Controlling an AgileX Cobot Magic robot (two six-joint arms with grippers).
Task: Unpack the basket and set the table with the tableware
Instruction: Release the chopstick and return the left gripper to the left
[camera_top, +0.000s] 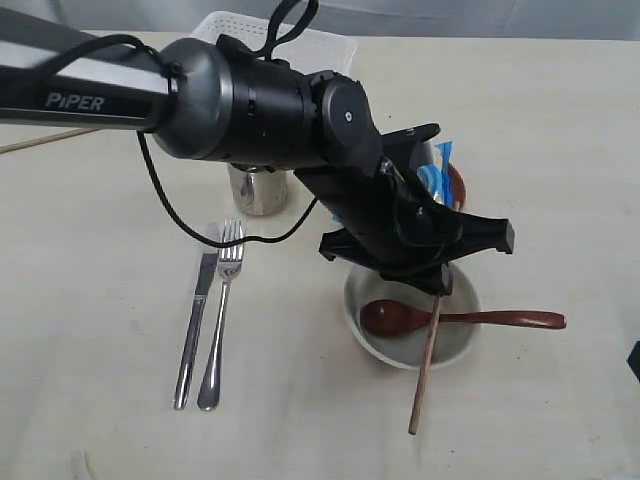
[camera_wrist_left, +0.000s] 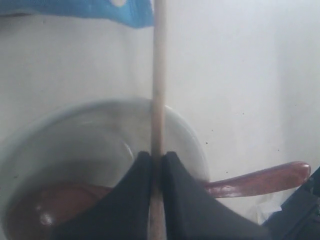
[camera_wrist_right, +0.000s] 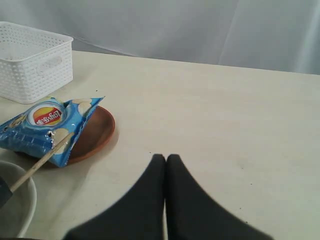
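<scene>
My left gripper (camera_top: 437, 285) (camera_wrist_left: 158, 155) is shut on a wooden chopstick (camera_top: 425, 365) (camera_wrist_left: 159, 75) and holds it over the off-white bowl (camera_top: 455, 345) (camera_wrist_left: 192, 132). The chopstick slopes down past the bowl's near rim. A reddish-brown wooden spoon (camera_top: 400, 318) (camera_wrist_left: 265, 180) lies in the bowl with its handle sticking out to the right. The steel knife (camera_top: 195, 325) and fork (camera_top: 222, 310) lie side by side at the left, with the steel cup (camera_top: 258, 190) behind them. My right gripper (camera_wrist_right: 165, 159) is shut and empty above the bare table (camera_wrist_right: 225, 115).
The white basket (camera_top: 330, 45) (camera_wrist_right: 35, 60) stands at the back, partly hidden by the left arm. A blue snack packet (camera_top: 438, 175) (camera_wrist_right: 45, 122) lies on the brown plate (camera_top: 457, 185) (camera_wrist_right: 97, 132) behind the bowl. Another chopstick (camera_top: 40, 142) lies at the far left edge.
</scene>
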